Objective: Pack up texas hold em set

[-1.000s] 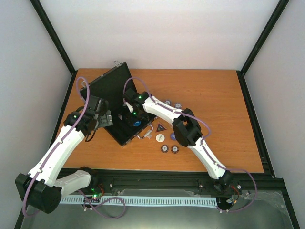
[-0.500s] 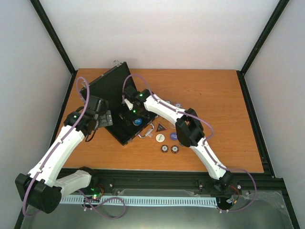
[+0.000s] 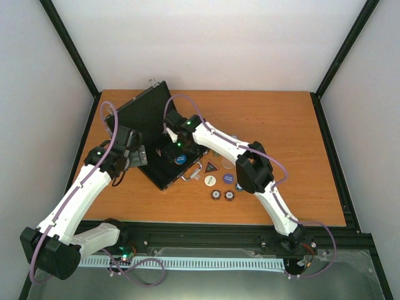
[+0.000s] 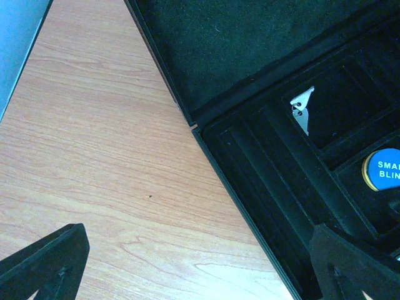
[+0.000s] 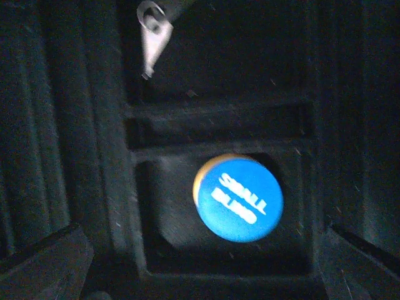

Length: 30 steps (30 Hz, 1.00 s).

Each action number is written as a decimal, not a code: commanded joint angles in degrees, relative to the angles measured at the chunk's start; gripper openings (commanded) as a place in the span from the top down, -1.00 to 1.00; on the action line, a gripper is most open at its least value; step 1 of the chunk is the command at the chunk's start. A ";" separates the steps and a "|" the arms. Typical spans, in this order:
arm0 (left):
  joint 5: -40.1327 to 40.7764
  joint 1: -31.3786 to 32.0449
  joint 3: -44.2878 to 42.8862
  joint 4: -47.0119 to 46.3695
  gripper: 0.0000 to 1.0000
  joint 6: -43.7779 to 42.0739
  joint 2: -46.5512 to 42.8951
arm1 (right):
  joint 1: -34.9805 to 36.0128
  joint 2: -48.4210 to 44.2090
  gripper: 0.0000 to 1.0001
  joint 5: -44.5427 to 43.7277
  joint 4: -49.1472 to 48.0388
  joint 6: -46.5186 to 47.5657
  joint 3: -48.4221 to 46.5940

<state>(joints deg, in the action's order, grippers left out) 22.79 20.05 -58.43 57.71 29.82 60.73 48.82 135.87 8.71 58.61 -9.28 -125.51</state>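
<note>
The black case (image 3: 145, 112) of the texas hold em set lies open on the left of the table, lid tilted up. A blue "small blind" disc (image 5: 237, 198) rests flat in one tray compartment (image 3: 180, 159). My right gripper (image 5: 203, 269) hovers just above it, open, nothing between its fingers (image 5: 44, 262). My left gripper (image 4: 200, 275) is open and empty over the case's left edge (image 4: 250, 206), one finger (image 4: 44, 265) above bare wood. The same blue disc (image 4: 382, 170) shows at that view's right edge.
On the wooden table (image 3: 281, 137) right of the case lie a dark triangular token (image 3: 212, 167), a white disc (image 3: 210, 180), a blue disc (image 3: 228, 178) and two striped chip stacks (image 3: 215, 195) (image 3: 229, 195). The case handle (image 3: 187, 177) faces them.
My right gripper has opened fully above the blue disc, which now lies loose in its compartment. The right arm's elbow has swung a little to the right. The left arm has not moved.
</note>
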 commanded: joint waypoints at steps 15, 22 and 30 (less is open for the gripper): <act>-1.81 -0.28 1.01 -1.00 -0.99 1.03 0.35 | -2.11 -31.61 -0.97 -10.88 -1.10 -3.64 43.04; -2.64 -0.29 1.48 -1.71 -1.00 1.15 1.21 | -4.37 -36.15 -0.92 -11.79 -4.69 -5.31 53.28; -2.89 -0.28 1.69 -2.12 -0.99 1.88 1.93 | -7.94 -35.06 -0.84 -11.21 -9.41 -3.22 57.02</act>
<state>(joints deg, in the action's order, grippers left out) 20.05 19.99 -56.71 56.71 30.35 62.33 41.41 101.08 -1.98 52.97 -13.45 -68.77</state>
